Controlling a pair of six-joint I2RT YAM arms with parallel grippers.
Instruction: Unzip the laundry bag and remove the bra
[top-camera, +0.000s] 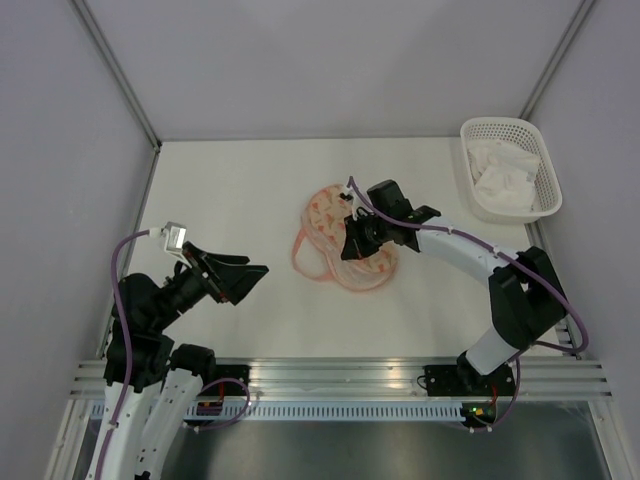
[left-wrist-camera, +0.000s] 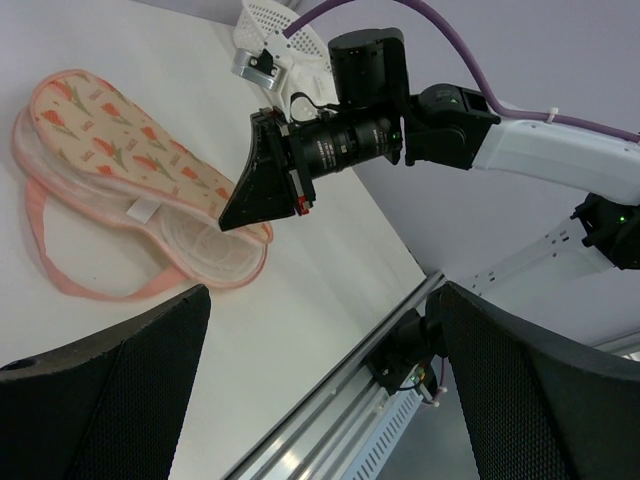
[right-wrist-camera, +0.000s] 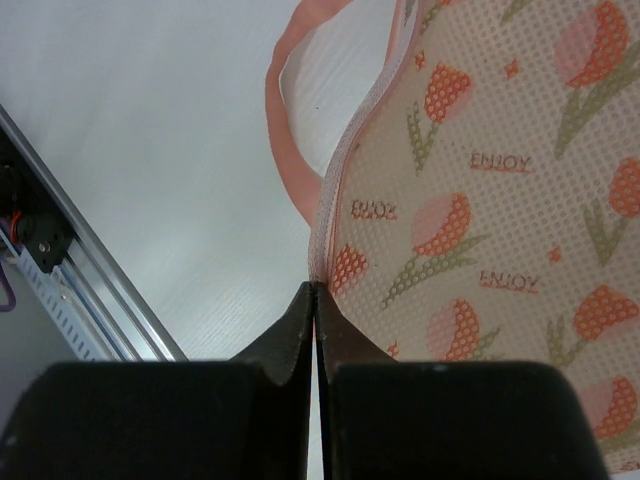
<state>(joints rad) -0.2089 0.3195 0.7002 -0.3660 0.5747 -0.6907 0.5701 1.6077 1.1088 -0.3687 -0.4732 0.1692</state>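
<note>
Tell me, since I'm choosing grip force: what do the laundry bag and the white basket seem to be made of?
The laundry bag looks like soft matte mesh fabric: the right wrist view shows a fine grid of holes under printed tulips. Its salmon strap seems woven tape. The basket looks like rigid white plastic, judging by its moulded lattice walls.

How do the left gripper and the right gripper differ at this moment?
The left gripper is open, its fingers spread wide; the right gripper is shut, its fingers pressed together. The left gripper hangs over bare table, apart from the laundry bag; the right gripper's tip sits at the laundry bag's zipper edge, though what it pinches cannot be told. Both have black fingers.
</note>
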